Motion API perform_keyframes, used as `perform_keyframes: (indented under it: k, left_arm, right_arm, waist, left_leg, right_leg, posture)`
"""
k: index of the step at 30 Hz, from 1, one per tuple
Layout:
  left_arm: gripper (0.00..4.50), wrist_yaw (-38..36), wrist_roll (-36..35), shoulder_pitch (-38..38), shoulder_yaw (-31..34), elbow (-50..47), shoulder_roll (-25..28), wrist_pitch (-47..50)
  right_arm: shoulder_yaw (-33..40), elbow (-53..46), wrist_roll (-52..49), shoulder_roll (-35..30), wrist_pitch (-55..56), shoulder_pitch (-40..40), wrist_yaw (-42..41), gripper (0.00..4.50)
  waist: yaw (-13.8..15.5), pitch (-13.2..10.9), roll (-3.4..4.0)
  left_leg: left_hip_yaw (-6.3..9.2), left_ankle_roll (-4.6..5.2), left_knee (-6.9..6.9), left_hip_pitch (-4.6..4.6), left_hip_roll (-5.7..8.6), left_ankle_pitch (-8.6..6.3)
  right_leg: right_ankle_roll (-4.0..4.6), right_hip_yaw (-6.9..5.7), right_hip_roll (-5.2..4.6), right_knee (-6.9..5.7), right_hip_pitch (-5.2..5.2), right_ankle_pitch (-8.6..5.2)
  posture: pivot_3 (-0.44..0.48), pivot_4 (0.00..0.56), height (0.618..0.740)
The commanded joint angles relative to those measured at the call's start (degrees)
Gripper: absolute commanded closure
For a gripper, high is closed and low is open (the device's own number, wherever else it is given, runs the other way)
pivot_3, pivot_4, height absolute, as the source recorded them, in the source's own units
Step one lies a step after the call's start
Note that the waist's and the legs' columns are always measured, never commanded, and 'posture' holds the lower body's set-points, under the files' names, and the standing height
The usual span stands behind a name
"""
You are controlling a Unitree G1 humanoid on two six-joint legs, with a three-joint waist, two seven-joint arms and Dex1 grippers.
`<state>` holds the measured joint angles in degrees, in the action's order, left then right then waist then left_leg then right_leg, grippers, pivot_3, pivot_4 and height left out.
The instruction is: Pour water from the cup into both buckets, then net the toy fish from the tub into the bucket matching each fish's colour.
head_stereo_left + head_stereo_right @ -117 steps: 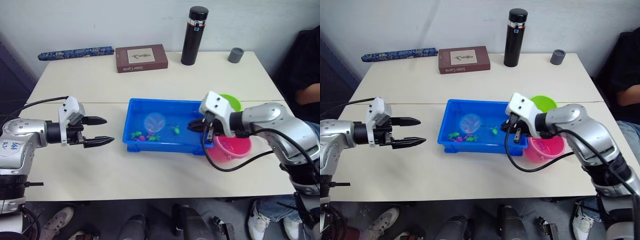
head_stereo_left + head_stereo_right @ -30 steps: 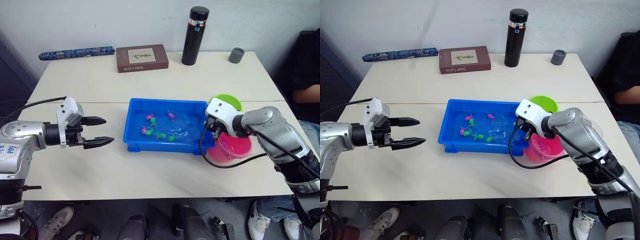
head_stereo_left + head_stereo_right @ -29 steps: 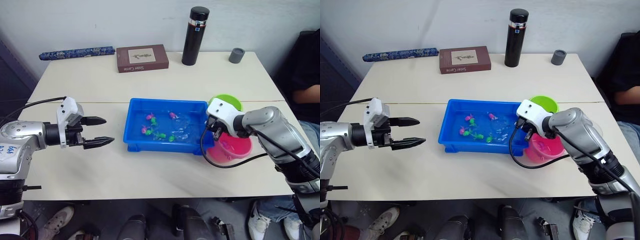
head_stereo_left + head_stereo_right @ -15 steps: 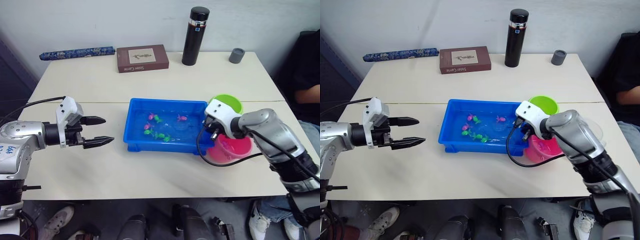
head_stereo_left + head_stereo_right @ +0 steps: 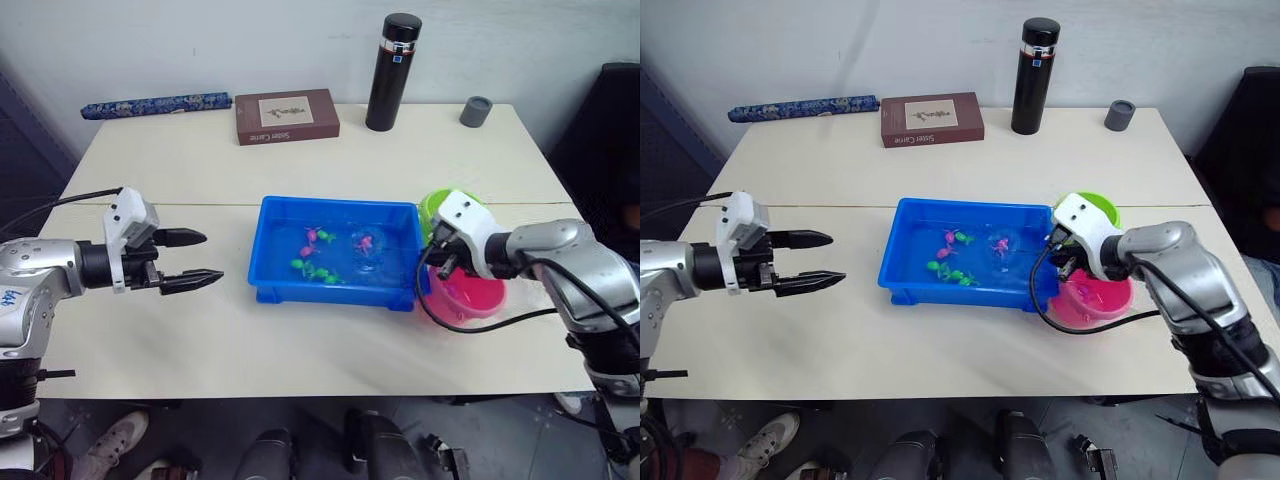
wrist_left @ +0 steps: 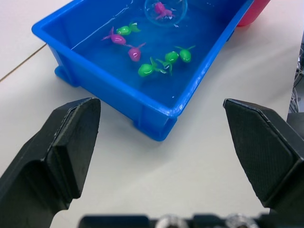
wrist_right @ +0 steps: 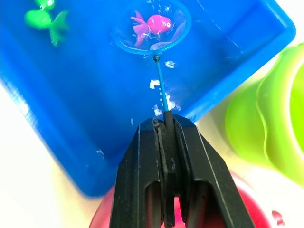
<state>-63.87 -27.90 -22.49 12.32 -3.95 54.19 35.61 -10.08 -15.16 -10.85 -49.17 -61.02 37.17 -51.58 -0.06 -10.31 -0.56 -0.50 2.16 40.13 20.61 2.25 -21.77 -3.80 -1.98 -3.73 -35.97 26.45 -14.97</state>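
The left gripper (image 5: pixel 205 256) hangs over bare table (image 5: pixel 300 340) well left of the tub (image 5: pixel 268 285), its two fingers spread wide and holding nothing, much as it did a second ago; it takes no part in the netting.

The right gripper (image 7: pixel 166 124) is clamped tight on the thin handle of the net (image 7: pixel 151 27), its body over the near right corner of the tub and above the pink bucket (image 5: pixel 470 300). What has changed is in the hoop: a second ago the net was sweeping among loose fish with nothing plainly caught, and now a pink fish (image 7: pixel 153 23) lies inside the light-blue rim, near the tub's right end. The hoop looks to be at or just under the water surface, so the catch seems made but not yet lifted.

Further left in the tub the other fish float free: two pink ones (image 6: pixel 126 44) and a cluster of green ones (image 6: pixel 166 60). Those will need later passes.

Beyond the pink bucket, the green bucket (image 5: pixel 432 208) stands just beside it, touching or nearly so. Since the netted fish is pink, the near bucket is the right target, a short lift and swing away; tilting the hoop on the way could spill the fish.

At the far edge stand a black flask (image 5: pixel 388 72), a grey cap (image 5: pixel 474 110), a brown box (image 5: pixel 287 116) and a folded umbrella (image 5: pixel 155 103).
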Motion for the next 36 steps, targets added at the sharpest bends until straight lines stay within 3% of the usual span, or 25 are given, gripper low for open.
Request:
perform_keyframes:
  k: [1,7,23,31,36]
  left_arm:
    - [0.04,-0.9,-0.5,-2.69,-0.9,0.43,0.0,-1.21]
    - [0.04,-2.1,0.09,-5.29,-3.09,2.61,-0.49,-2.34]
    - [0.04,-6.25,3.73,-15.25,-10.05,12.67,-3.91,-7.79]
    - [0.04,-7.51,4.81,-16.82,-11.24,15.24,-4.81,-9.48]
    - [0.04,-8.2,5.47,-17.97,-11.78,16.44,-5.21,-10.0]
  right_arm:
    - [5.37,-3.22,-2.44,-3.98,5.65,-3.96,-2.96,4.5]
    - [11.93,-3.51,-5.27,-6.74,11.6,-9.76,-4.95,4.5]
    - [41.04,-6.74,-10.64,-13.03,18.49,-29.66,-9.18,4.5]
    - [52.12,-10.66,-8.9,-11.14,23.19,-42.29,-9.91,4.5]
    - [53.61,-10.84,-1.86,-7.26,38.2,-47.85,-6.74,4.5]
  waist:
    - [0.01,0.0,0.0]
    - [-0.05,0.0,0.0]
    - [1.03,0.01,0.01]
    - [1.43,0.01,0.01]
    - [1.45,0.02,0.0]
  left_leg:
    - [0.0,0.0,0.0,0.0,0.0,0.0]
    - [-0.01,0.0,0.01,0.0,0.01,0.0]
    - [-0.02,0.0,0.04,-0.02,0.0,0.01]
    - [-0.07,0.0,0.07,-0.1,0.01,0.01]
    - [-0.11,0.0,0.08,-0.17,0.02,0.01]
  right_leg:
    - [0.0,0.0,0.0,0.0,0.01,0.0]
    - [0.0,0.01,0.0,-0.01,-0.01,0.0]
    - [-0.01,0.0,0.02,-0.02,-0.05,0.01]
    - [-0.02,0.05,0.04,-0.06,-0.11,0.01]
    - [-0.02,0.11,0.06,-0.07,-0.17,0.01]
  posture:
    - [0.0,0.15,0.739]
    - [0.0,0.15,0.739]
    - [0.0,0.15,0.739]
    - [0.0,0.15,0.739]
    - [0.0,0.15,0.739]
